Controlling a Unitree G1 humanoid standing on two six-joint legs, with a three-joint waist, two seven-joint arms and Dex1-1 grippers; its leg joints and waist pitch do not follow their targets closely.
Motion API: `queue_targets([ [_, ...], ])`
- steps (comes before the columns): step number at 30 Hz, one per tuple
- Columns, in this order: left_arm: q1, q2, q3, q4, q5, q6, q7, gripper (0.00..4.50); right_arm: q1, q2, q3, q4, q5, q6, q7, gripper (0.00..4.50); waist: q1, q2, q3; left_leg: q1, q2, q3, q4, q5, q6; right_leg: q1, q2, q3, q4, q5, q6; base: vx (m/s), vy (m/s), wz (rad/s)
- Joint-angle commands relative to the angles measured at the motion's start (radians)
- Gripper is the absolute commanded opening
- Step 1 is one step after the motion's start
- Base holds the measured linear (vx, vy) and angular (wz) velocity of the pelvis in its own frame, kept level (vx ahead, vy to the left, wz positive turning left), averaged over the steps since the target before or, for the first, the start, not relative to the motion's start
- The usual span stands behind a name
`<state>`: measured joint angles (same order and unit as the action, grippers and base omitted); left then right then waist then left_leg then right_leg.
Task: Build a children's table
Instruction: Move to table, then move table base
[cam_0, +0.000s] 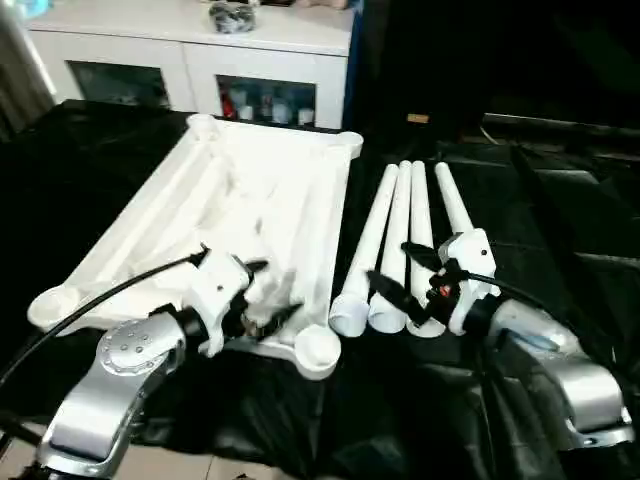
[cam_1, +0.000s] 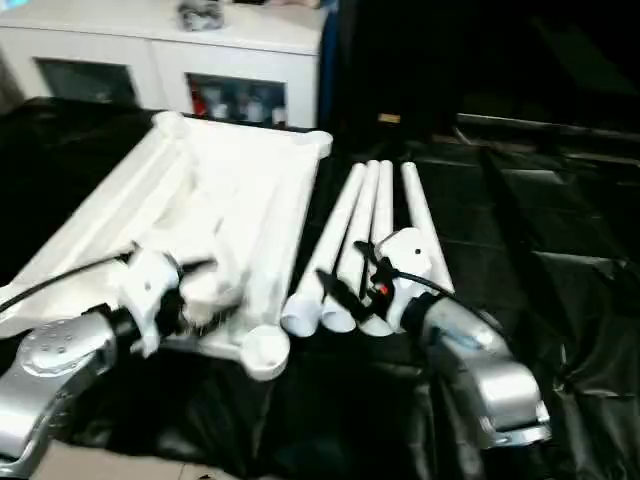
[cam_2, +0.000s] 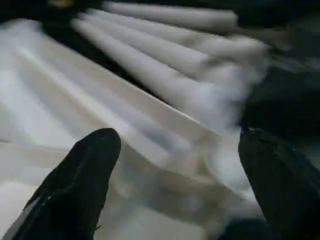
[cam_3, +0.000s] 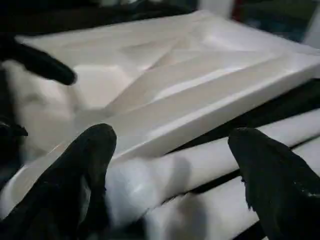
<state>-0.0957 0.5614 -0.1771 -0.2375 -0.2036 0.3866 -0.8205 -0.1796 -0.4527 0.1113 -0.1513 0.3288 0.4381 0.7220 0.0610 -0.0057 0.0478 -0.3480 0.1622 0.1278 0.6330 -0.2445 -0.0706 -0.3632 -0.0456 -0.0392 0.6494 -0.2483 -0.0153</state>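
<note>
Head camera, looking down over two silver forearms. A white plastic table top (cam_0: 250, 210) lies upside down on a surface draped in black sheeting (cam_0: 560, 240), ribbed underside up, with round sockets at its corners. The left pincer (cam_0: 272, 295) hangs over the near edge of that top, its two black fingers spread wide with nothing between them; the nearest corner socket (cam_0: 318, 350) sits just beside it, toward the right pincer. Four white tapered legs (cam_0: 395, 250) lie side by side beyond the top's long edge. The right pincer (cam_0: 400, 272) hovers over the near, thick ends of these legs, fingers also spread and empty. A white cabinet (cam_0: 200, 60) with glass doors stands far beyond both pincers.

Left wrist camera. Two black fingertips (cam_2: 80, 185) stand well apart. Between and past them runs the raised edge of the table top (cam_2: 125, 130); beyond that edge the legs (cam_2: 170, 55) stretch away in a row, blurred.

Right wrist camera. Two black fingertips (cam_3: 85, 165) are spread wide. One leg (cam_3: 200, 165) lies across the gap directly ahead of them, not gripped. Just past it sits the ribbed table top (cam_3: 190, 70), and a finger of the left pincer (cam_3: 40, 62) shows over its left end.
</note>
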Motion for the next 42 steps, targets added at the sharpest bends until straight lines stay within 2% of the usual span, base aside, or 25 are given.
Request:
queue_targets([
  [1,-0.033,0.027,-0.022,0.027,0.005,-0.006,-0.074,3.92,-0.015,-0.035,0.012,-0.029,0.018,0.019,0.052,4.16,-0.001,0.005,-0.033,0.009,0.059,-0.007,-0.102,-0.227,0.008,0.031,-0.092,0.057,-0.102,-0.262,-0.186,-0.055,0.004,0.02],
  [3,-0.053,0.051,-0.037,0.055,0.024,-0.028,-0.102,3.92,-0.014,-0.059,0.024,-0.04,0.019,0.02,0.08,4.16,0.0,0.004,-0.034,0.006,0.061,-0.004,-0.103,-0.199,0.009,0.029,-0.09,0.056,-0.101,-0.253,-0.177,0.0,0.0,0.0],
  [4,-0.073,0.076,-0.05,0.082,0.035,-0.049,-0.128,3.73,-0.013,-0.078,0.031,-0.049,0.024,0.03,0.107,4.16,0.001,0.002,-0.035,0.006,0.063,0.001,-0.102,-0.184,0.01,0.027,-0.092,0.056,-0.101,-0.242,-0.174,0.0,0.0,0.0],
  [5,-0.084,0.093,-0.06,0.098,0.04,-0.064,-0.152,3.73,-0.013,-0.087,0.035,-0.056,0.026,0.035,0.121,4.16,0.002,0.002,-0.039,0.005,0.063,0.003,-0.1,-0.166,0.012,0.027,-0.09,0.057,-0.097,-0.22,-0.17,0.0,0.0,0.0],
  [6,-0.093,0.107,-0.069,0.114,0.045,-0.076,-0.174,3.58,-0.013,-0.095,0.04,-0.064,0.033,0.046,0.135,4.16,0.002,0.002,-0.039,0.001,0.062,0.004,-0.102,-0.158,0.016,0.028,-0.091,0.056,-0.097,-0.205,-0.168,0.0,0.0,0.0],
  [8,-0.109,0.124,-0.081,0.143,0.061,-0.098,-0.203,3.39,-0.012,-0.106,0.046,-0.08,0.047,0.071,0.162,4.16,0.004,0.002,-0.041,0.003,0.062,0.006,-0.103,-0.153,0.018,0.027,-0.091,0.056,-0.098,-0.202,-0.164,0.0,0.0,0.0],
  [14,-0.172,0.172,-0.133,0.234,0.107,-0.15,-0.296,2.89,-0.01,-0.173,0.092,-0.127,0.081,0.124,0.256,4.16,0.006,0.007,-0.05,-0.003,0.063,0.008,-0.096,-0.058,0.036,0.032,-0.091,0.053,-0.079,-0.012,-0.205,0.0,0.0,0.0],
  [20,-0.211,0.179,-0.163,0.279,0.117,-0.149,-0.349,2.45,-0.02,-0.177,0.096,-0.133,0.077,0.138,0.268,4.16,0.006,0.007,-0.048,-0.001,0.066,0.01,-0.097,-0.075,0.031,0.032,-0.094,0.053,-0.078,-0.012,-0.232,0.0,0.0,0.0],
  [24,-0.226,0.177,-0.173,0.292,0.119,-0.135,-0.375,2.07,-0.025,-0.18,0.101,-0.134,0.078,0.141,0.265,4.16,0.006,0.006,-0.046,0.0,0.066,0.011,-0.098,-0.094,0.024,0.031,-0.095,0.054,-0.083,-0.054,-0.232,0.0,0.0,0.0],
  [27,-0.232,0.175,-0.175,0.296,0.109,-0.13,-0.385,2.01,-0.025,-0.179,0.104,-0.132,0.074,0.139,0.264,4.16,0.006,0.006,-0.045,0.0,0.067,0.011,-0.1,-0.103,0.019,0.031,-0.096,0.054,-0.084,-0.071,-0.231,0.0,0.0,0.0],
  [28,-0.235,0.175,-0.177,0.301,0.112,-0.13,-0.388,1.75,-0.024,-0.179,0.106,-0.131,0.071,0.139,0.266,4.16,0.007,0.005,-0.046,-0.001,0.067,0.011,-0.099,-0.099,0.019,0.031,-0.097,0.054,-0.083,-0.068,-0.23,0.0,0.0,0.0],
  [29,-0.235,0.175,-0.177,0.301,0.112,-0.13,-0.388,1.68,-0.024,-0.179,0.106,-0.131,0.071,0.139,0.266,4.16,0.006,0.005,-0.046,-0.001,0.067,0.01,-0.099,-0.093,0.021,0.032,-0.096,0.054,-0.082,-0.062,-0.23,0.0,0.0,0.0],
  [36,-0.269,0.177,-0.211,0.354,0.188,-0.16,-0.385,1.14,-0.031,-0.17,0.12,-0.12,0.053,0.13,0.266,4.16,0.007,0.004,-0.048,-0.002,0.067,0.01,-0.098,-0.076,0.025,0.034,-0.097,0.054,-0.081,-0.039,-0.228,0.0,0.0,0.0],
  [39,-0.291,0.177,-0.234,0.393,0.237,-0.178,-0.371,0.79,-0.034,-0.168,0.125,-0.114,0.047,0.125,0.266,4.16,0.007,0.011,-0.048,-0.001,0.067,0.01,-0.098,-0.084,0.021,0.032,-0.096,0.054,-0.082,-0.04,-0.228,0.0,0.0,0.0],
  [42,-0.303,0.18,-0.248,0.41,0.261,-0.19,-0.365,0.58,-0.034,-0.168,0.127,-0.112,0.043,0.122,0.264,4.16,0.007,0.01,-0.047,-0.001,0.068,0.009,-0.099,-0.091,0.017,0.033,-0.097,0.054,-0.083,-0.04,-0.231,0.0,0.0,0.0],
])
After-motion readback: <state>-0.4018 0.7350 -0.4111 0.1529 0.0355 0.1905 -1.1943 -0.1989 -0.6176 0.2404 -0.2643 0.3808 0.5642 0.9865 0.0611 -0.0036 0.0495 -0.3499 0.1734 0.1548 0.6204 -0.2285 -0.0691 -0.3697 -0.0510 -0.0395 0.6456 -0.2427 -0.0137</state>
